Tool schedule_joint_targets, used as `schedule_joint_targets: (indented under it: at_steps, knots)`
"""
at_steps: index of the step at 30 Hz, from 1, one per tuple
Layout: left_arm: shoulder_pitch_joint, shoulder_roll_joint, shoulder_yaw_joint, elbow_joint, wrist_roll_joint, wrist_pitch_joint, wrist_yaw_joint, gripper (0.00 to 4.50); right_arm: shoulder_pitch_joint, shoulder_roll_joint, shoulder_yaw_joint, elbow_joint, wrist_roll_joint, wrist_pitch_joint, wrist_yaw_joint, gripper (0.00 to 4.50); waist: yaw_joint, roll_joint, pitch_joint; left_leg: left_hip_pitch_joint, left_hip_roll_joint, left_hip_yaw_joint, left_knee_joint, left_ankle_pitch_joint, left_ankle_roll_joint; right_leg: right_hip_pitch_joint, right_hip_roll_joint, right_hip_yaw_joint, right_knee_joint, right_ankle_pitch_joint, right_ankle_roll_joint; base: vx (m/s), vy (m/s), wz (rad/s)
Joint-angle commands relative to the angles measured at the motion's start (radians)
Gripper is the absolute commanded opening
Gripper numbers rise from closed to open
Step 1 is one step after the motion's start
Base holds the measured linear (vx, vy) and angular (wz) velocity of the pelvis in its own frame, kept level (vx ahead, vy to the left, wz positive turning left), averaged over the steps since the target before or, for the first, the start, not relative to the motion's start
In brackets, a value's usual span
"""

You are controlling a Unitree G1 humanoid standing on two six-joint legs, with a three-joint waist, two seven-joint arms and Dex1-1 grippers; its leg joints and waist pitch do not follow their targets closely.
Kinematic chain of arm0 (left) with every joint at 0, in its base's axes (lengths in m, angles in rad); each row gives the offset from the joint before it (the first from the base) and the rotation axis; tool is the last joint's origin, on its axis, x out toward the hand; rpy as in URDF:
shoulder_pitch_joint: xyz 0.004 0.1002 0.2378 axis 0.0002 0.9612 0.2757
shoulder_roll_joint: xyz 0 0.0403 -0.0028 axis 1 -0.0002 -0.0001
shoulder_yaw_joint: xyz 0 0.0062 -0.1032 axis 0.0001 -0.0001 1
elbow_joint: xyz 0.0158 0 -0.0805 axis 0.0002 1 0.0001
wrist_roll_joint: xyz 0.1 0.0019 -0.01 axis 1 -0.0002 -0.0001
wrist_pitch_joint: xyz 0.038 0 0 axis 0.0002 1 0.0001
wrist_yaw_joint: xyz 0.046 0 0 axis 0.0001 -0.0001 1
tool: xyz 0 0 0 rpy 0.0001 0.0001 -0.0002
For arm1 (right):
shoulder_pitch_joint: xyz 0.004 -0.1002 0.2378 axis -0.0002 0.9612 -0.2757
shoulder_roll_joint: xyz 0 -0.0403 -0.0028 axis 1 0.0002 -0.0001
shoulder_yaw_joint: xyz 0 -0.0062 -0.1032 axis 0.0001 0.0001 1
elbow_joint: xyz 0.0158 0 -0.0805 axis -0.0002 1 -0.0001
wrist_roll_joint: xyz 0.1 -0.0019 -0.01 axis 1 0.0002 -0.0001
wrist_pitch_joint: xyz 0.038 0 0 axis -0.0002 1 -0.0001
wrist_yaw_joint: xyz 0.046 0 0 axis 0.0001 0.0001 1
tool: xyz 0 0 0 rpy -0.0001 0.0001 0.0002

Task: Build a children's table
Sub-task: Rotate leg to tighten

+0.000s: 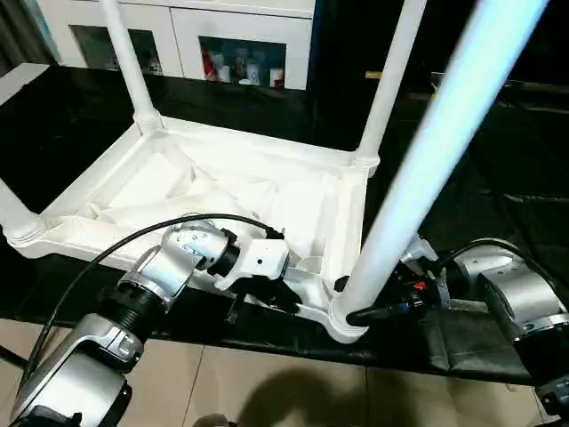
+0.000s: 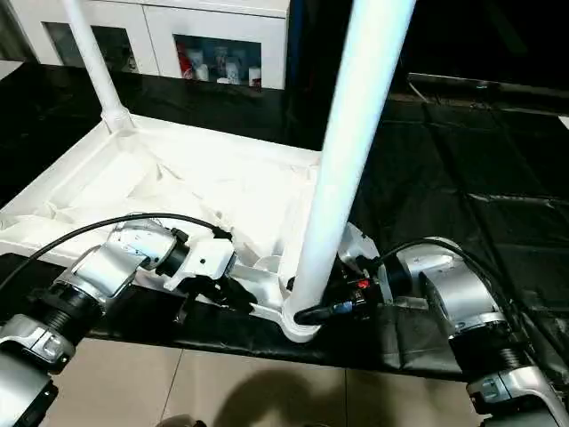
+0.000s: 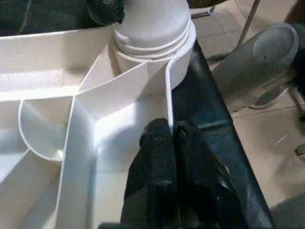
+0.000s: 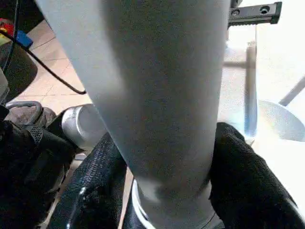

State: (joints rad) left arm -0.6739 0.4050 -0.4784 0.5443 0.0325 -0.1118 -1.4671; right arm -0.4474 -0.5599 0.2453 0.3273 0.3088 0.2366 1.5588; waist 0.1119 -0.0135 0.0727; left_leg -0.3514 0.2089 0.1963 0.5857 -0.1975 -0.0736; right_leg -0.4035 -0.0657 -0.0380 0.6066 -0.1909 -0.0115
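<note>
Table top (image 1: 222, 191) lies upside down on the black worktop (image 1: 498, 240), ribbed underside up, its near edge close to the worktop's front edge; four legs stand in the corner sockets.

Left gripper (image 3: 172, 131): fingers (image 3: 157, 157) pressed together, pinching the thin upright rim wall of the top just beside the near right corner socket (image 3: 152, 33); in the left eye view this gripper (image 1: 267, 298) sits low against the near edge, between the silver left forearm (image 1: 160, 271) and the corner.

Right gripper (image 4: 167, 183): its two black fingers (image 4: 102, 176) stand either side of the near leg (image 1: 427, 160), low down just above the socket collar, both touching the tube; closed on the leg, jaws spread to the tube's width; from the head it (image 2: 324, 298) comes in from the right at the leg's foot, silver right forearm (image 2: 453, 298) behind it.

Near leg stands upright in the near right socket, leaning slightly; far left leg (image 1: 129, 58) and far right leg (image 1: 387, 84) upright in the far sockets; near left leg (image 1: 13, 218) at the picture's edge.

Beyond the worktop, a white cabinet (image 1: 240, 40) with glass doors; tiled floor (image 1: 267, 382) below the front edge.
</note>
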Motion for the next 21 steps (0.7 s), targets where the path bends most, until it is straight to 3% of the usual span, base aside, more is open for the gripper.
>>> schedule_joint_targets:
  at_steps: [1, 3, 7, 10, 11, 13, 17, 19, 21]
  knots:
    - [0.018, -0.002, -0.022, 0.024, 0.030, 0.042, 0.014, 0.00, 0.019, 0.012, 0.011, -0.032, 0.037, 0.053, 0.026, 2.14, -0.006, -0.006, -0.061, 0.008, 0.030, -0.005, -0.062, -0.129, 0.068, 0.049, -0.067, 0.039, -0.054, -0.067, -0.285, 0.000, 0.000, 0.00]
    - [0.015, -0.025, 0.000, 0.031, 0.017, 0.089, 0.053, 0.00, 0.036, 0.046, -0.020, -0.053, 0.059, 0.095, -0.054, 2.11, -0.005, -0.003, -0.059, 0.007, 0.030, -0.007, -0.064, -0.144, 0.057, 0.049, -0.068, 0.040, -0.058, -0.108, -0.275, 0.000, 0.000, 0.00]
    - [0.002, -0.050, 0.018, 0.052, 0.016, 0.130, 0.104, 0.00, 0.041, 0.086, -0.039, -0.052, 0.041, 0.106, -0.161, 2.11, -0.011, -0.002, -0.052, 0.011, 0.028, -0.008, -0.069, -0.201, 0.029, 0.042, -0.070, 0.042, -0.075, -0.251, -0.237, 0.000, 0.000, 0.00]
    - [-0.036, -0.133, 0.067, 0.107, 0.005, 0.218, 0.237, 0.00, 0.026, 0.231, -0.084, -0.020, -0.038, 0.143, -0.494, 2.09, -0.026, -0.005, -0.048, 0.008, 0.020, -0.013, -0.074, -0.230, -0.002, 0.038, -0.070, 0.040, -0.089, -0.392, -0.184, -0.050, -0.009, -0.04]
    - [-0.048, -0.153, 0.074, 0.121, 0.009, 0.235, 0.271, 0.00, 0.021, 0.271, -0.098, -0.015, -0.047, 0.157, -0.565, 2.06, -0.038, -0.003, -0.045, -0.001, 0.014, -0.025, -0.082, -0.239, -0.025, 0.043, -0.074, 0.032, -0.098, -0.505, -0.129, -0.066, -0.006, -0.10]
    - [-0.070, -0.185, 0.088, 0.154, 0.020, 0.255, 0.342, 0.00, 0.012, 0.324, -0.104, -0.003, -0.077, 0.165, -0.664, 2.03, -0.052, -0.003, -0.045, -0.008, 0.013, -0.035, -0.087, -0.254, -0.027, 0.047, -0.075, 0.027, -0.104, -0.550, -0.095, -0.026, 0.005, -0.09]
    - [-0.114, -0.248, 0.122, 0.222, 0.035, 0.288, 0.487, 0.00, -0.024, 0.431, -0.126, 0.049, -0.124, 0.180, -0.877, 1.99, -0.072, 0.001, -0.046, -0.001, 0.009, -0.036, -0.086, -0.268, -0.021, 0.036, -0.071, 0.027, -0.108, -0.505, -0.116, 0.000, 0.000, 0.00]
    - [-0.131, -0.272, 0.142, 0.248, 0.042, 0.300, 0.542, 0.00, -0.042, 0.477, -0.145, 0.073, -0.141, 0.182, -0.967, 1.98, -0.074, 0.001, -0.047, -0.001, 0.009, -0.039, -0.087, -0.264, -0.013, 0.039, -0.071, 0.027, -0.108, -0.474, -0.126, 0.000, 0.000, 0.00]
    - [-0.161, -0.308, 0.174, 0.291, 0.057, 0.315, 0.639, 0.00, -0.075, 0.554, -0.177, 0.122, -0.165, 0.171, -1.105, 1.98, -0.078, 0.004, -0.047, 0.002, 0.008, -0.037, -0.088, -0.269, -0.009, 0.034, -0.069, 0.030, -0.106, -0.424, -0.149, 0.000, 0.000, 0.00]
